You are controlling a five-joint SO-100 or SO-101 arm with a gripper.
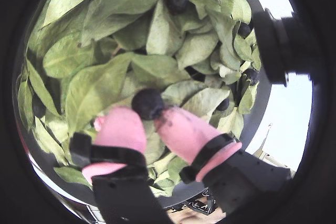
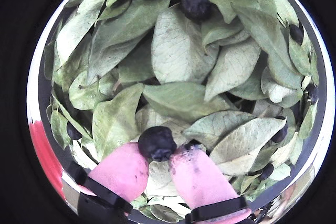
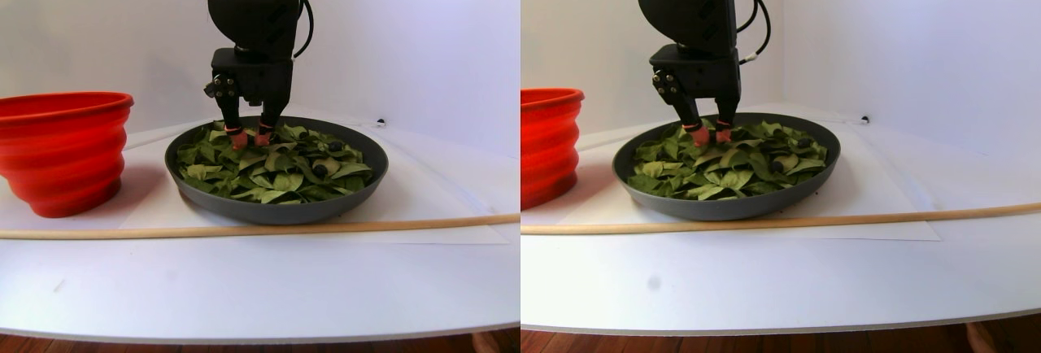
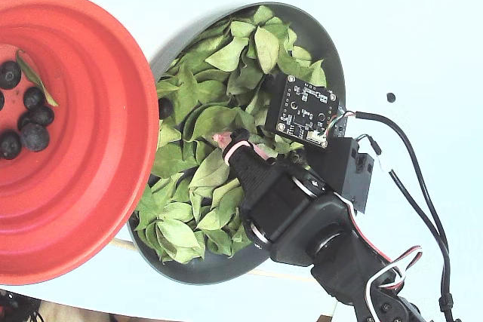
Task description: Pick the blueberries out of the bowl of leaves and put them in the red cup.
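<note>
Pincer [image 2: 163, 157] narrowly parted, pink fingertips [image 2: 122, 169] pinching a blueberry [image 2: 156, 142], over leaves [image 2: 178, 56]

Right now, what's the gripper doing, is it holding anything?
Gripper: closed on a blueberry, pinched between the pink fingertips down among the leaves in the bowl.
</note>
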